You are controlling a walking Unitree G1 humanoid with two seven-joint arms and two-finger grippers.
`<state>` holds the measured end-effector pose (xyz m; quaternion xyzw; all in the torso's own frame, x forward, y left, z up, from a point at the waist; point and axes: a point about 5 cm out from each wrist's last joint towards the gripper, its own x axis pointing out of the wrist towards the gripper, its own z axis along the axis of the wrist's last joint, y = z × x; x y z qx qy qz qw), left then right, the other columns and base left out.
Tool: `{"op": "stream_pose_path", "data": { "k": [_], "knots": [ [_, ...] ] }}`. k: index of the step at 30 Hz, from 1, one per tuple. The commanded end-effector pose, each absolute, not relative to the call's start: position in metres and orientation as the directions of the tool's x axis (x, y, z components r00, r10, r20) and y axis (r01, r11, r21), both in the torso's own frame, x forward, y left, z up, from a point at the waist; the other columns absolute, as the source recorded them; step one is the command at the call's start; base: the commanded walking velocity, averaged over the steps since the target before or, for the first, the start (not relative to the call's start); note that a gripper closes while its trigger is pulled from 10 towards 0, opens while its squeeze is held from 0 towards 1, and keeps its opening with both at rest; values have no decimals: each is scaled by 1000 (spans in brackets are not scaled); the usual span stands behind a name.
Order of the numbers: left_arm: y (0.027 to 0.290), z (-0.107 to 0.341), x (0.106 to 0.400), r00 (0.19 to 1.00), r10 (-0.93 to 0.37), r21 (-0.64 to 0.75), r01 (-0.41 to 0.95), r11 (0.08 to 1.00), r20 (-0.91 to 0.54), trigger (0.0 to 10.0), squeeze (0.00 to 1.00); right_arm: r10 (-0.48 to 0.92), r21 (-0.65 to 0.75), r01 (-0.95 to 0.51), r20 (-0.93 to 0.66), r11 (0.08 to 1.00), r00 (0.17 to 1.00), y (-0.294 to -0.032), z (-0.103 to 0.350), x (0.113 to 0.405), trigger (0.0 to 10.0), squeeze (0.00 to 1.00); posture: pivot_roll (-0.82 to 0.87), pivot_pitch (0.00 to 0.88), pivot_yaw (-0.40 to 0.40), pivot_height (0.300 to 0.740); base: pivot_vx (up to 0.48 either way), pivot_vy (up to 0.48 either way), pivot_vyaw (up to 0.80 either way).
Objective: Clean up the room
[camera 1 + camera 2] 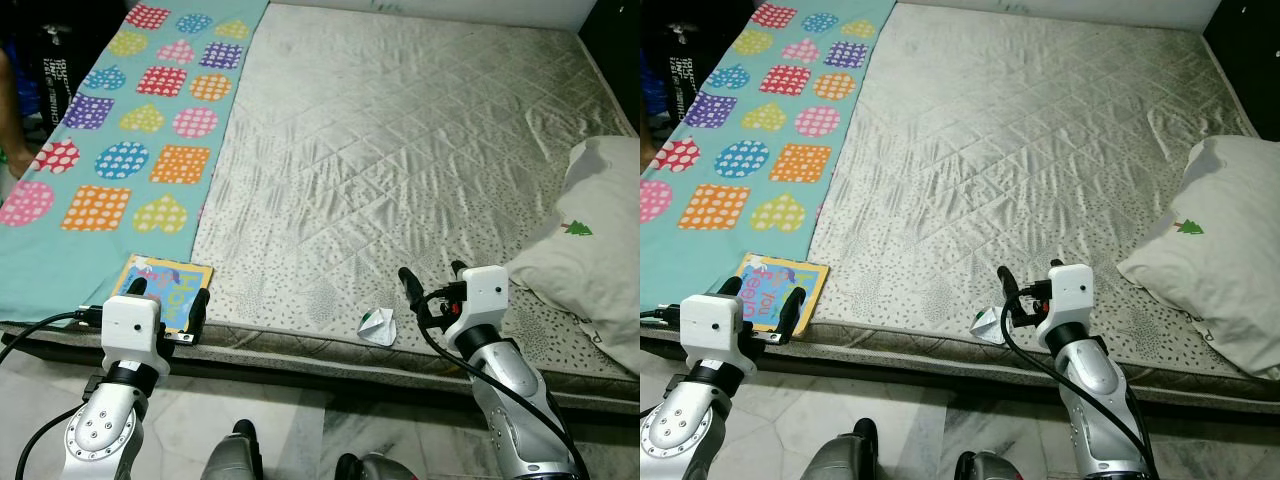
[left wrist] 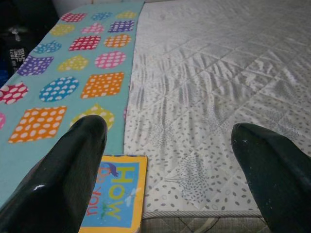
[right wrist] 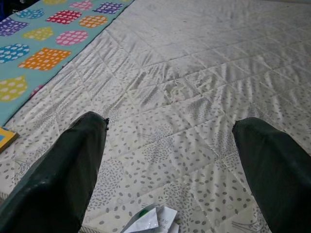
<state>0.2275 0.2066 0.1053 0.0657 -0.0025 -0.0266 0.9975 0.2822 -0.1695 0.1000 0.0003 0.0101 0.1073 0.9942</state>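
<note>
Both claws are spread wide and empty at the bed (image 1: 400, 150) edge: the left claw (image 1: 168, 295) over the book (image 1: 170, 285), the right claw (image 1: 432, 280) just beside the crumpled paper (image 1: 378, 325). That paper sits right on the mattress lip, so a sloppy grab could easily knock it to the floor. The book cover reads "How", with smaller words that look like "Do You".

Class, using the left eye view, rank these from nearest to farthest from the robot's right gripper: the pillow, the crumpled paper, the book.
1. Crumpled paper, just left of the right gripper, at the mattress edge.
2. Pillow, to its right.
3. Book, far left, by the left gripper.
</note>
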Motion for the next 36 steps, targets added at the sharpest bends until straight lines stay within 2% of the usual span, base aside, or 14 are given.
{"op": "stream_pose_path", "data": {
  "k": [1,16,36],
  "knots": [
    [207,101,225,999,-43,138,45,989,-14,10000,0,217,4,-217,-32,976,976,-172,98,280,10000,0,75,262,-43,673,0,0,0],
    [205,100,225,999,-49,141,51,989,-16,10000,0,238,0,-238,-39,971,971,-170,97,280,10000,0,76,256,-46,608,0,0,0],
    [200,98,224,996,-87,105,90,990,-29,10000,0,275,-19,-276,-39,961,961,-164,97,281,10000,0,79,250,-51,608,0,0,0]
  ]
}}
